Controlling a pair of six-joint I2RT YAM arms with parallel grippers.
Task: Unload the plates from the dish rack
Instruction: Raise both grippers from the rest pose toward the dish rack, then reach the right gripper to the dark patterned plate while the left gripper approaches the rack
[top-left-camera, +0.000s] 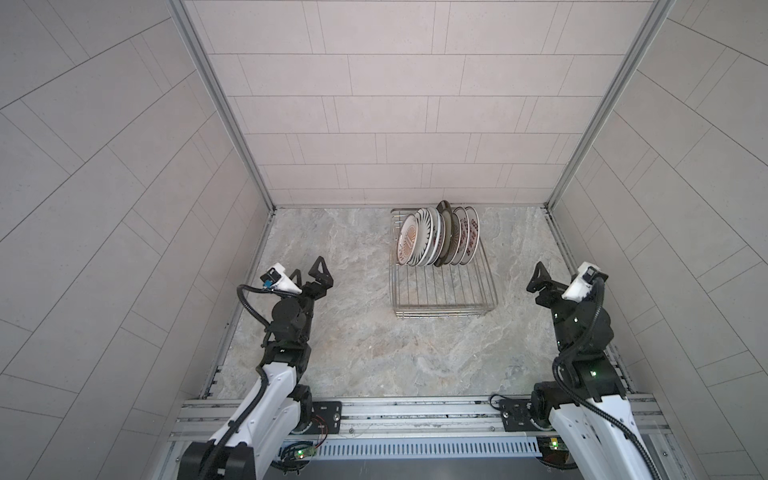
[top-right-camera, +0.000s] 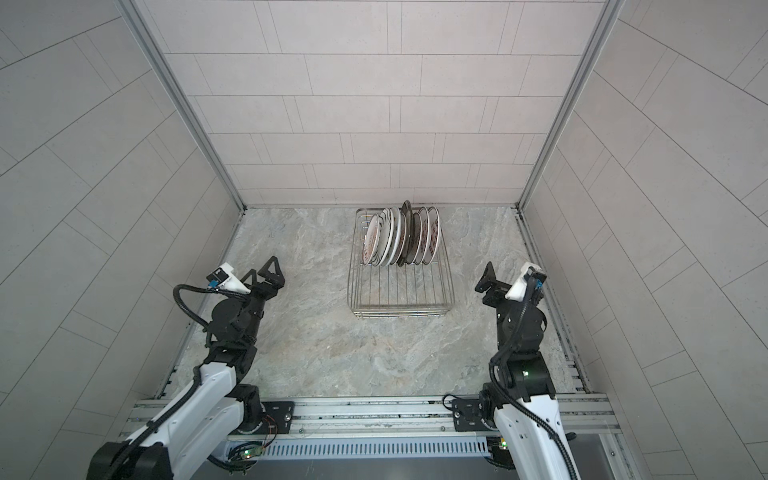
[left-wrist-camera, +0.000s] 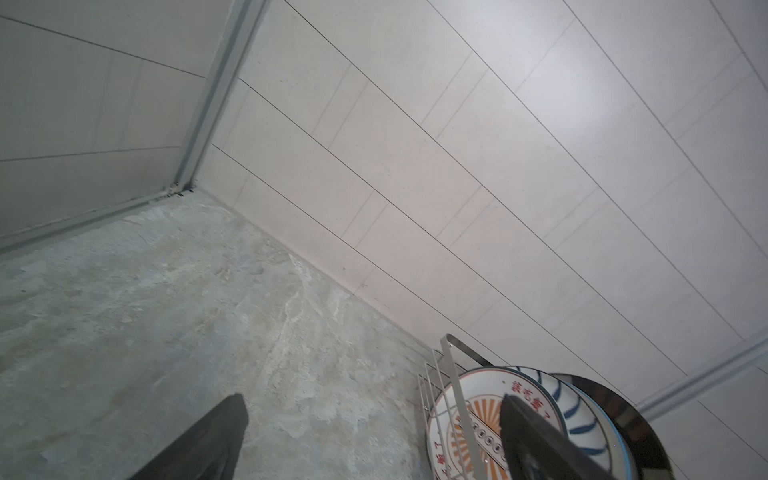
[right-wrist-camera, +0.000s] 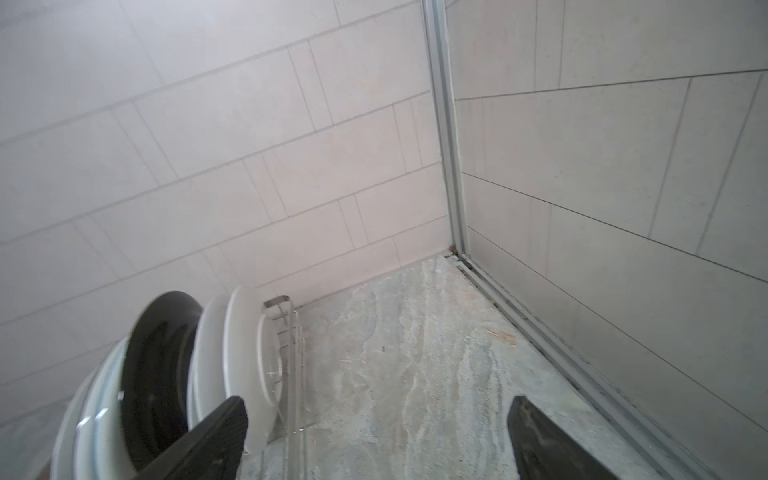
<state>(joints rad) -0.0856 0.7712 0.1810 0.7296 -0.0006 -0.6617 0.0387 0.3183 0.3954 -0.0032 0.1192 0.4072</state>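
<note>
The dish rack, silver wire, stands at the back of the marble counter, right of the middle. Several plates stand upright in a row in its far half. The leftmost is an orange-sunburst plate, with a blue-stroked plate behind it; a dark plate rises highest. My left gripper hovers open and empty, left of the rack. Right of the rack, my right gripper also stands open, holding nothing.
Tiled walls close the counter at the back and both sides, with metal rails along their bases. The rack's near half holds bare wire only. An aluminium frame carries both arm bases along the front edge.
</note>
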